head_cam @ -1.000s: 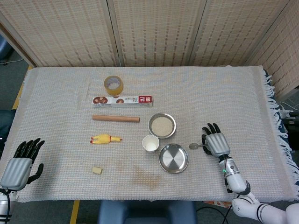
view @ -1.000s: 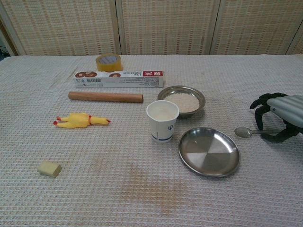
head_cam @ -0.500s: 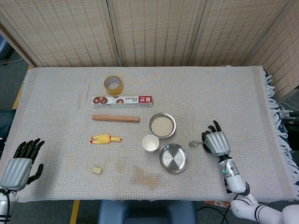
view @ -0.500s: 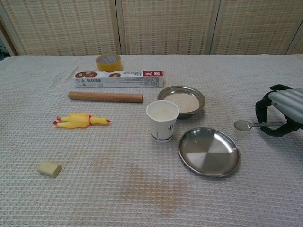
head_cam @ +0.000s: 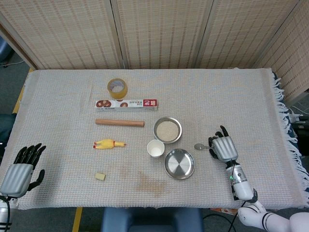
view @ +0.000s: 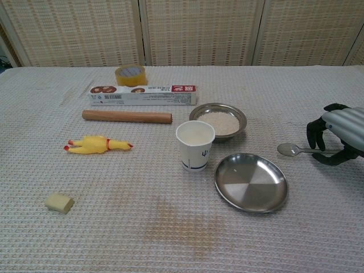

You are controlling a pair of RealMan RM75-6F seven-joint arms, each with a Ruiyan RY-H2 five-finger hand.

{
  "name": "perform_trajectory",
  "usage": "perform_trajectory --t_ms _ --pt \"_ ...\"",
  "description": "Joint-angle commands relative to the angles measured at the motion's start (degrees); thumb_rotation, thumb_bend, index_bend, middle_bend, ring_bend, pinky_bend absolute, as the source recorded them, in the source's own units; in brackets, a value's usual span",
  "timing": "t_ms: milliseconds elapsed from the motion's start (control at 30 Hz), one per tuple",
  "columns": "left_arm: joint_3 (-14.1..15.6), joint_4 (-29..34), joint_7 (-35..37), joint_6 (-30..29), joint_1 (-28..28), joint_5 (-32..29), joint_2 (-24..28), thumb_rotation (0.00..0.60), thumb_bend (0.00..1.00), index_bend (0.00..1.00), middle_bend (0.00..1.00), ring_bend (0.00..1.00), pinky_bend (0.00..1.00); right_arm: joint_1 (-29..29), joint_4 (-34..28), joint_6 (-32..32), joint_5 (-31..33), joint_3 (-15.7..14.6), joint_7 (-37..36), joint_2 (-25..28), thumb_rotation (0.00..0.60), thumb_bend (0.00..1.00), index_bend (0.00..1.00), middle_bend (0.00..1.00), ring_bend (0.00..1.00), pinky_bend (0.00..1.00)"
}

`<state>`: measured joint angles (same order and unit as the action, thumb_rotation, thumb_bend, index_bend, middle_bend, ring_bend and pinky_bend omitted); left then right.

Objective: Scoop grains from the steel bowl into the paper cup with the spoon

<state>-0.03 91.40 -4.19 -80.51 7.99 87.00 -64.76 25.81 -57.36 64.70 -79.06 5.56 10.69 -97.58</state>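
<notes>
My right robot hand [view: 336,136] holds the spoon [view: 297,150] by its handle near the right edge of the bench [head_cam: 72,96], fingers curled around the handle's end. The spoon's bowl points left, toward the middle of the bench, and appears to be just above the cloth. My left robot hand [head_cam: 21,169] rests at the front left corner, fingers loosely spread, holding nothing.

The steel bowl [view: 218,121] of pale grains sits near the bench's centre. The paper cup [view: 195,145] stands upright just in front of it, to its left, very close; I cannot tell whether they touch. An empty steel plate [view: 251,182] lies just right of the cup, nearer the front edge.

I judge the spoon light, stiff and smooth, so it may twist in my fingers; a grip further up the handle would steady it. The cup looks light and easily tipped. The grains are loose and will spill if the spoon tilts once loaded.
</notes>
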Motion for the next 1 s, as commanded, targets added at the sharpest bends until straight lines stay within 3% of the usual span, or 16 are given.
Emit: perform_trajectory --t_ms 33,533,733,1000 --pt "0.0 0.0 0.0 0.0 0.0 0.0 0.0 0.600 0.50 0.00 0.00 0.00 0.02 0.0 0.0 -0.1 0.1 0.1 0.2 0.1 0.600 0.31 0.91 0.60 0.26 0.08" --pt "0.1 0.2 -0.3 -0.2 -0.1 0.2 0.0 0.600 0.50 0.00 0.00 0.00 0.02 0.2 -1.6 0.4 0.9 1.5 0.5 1.6 0.600 0.31 0.91 0.60 0.26 0.08" --pt "0.1 0.6 -0.3 -0.3 0.0 0.6 0.1 0.600 0.50 0.00 0.00 0.00 0.02 4.1 -8.3 0.5 0.7 5.1 7.4 5.4 0.600 0.31 0.91 0.60 0.26 0.08" --pt "0.2 0.6 0.4 -0.5 -0.1 0.9 0.4 0.600 0.50 0.00 0.00 0.00 0.02 10.3 -15.6 -2.6 5.1 10.5 20.0 7.5 0.600 0.31 0.91 0.60 0.26 0.08"
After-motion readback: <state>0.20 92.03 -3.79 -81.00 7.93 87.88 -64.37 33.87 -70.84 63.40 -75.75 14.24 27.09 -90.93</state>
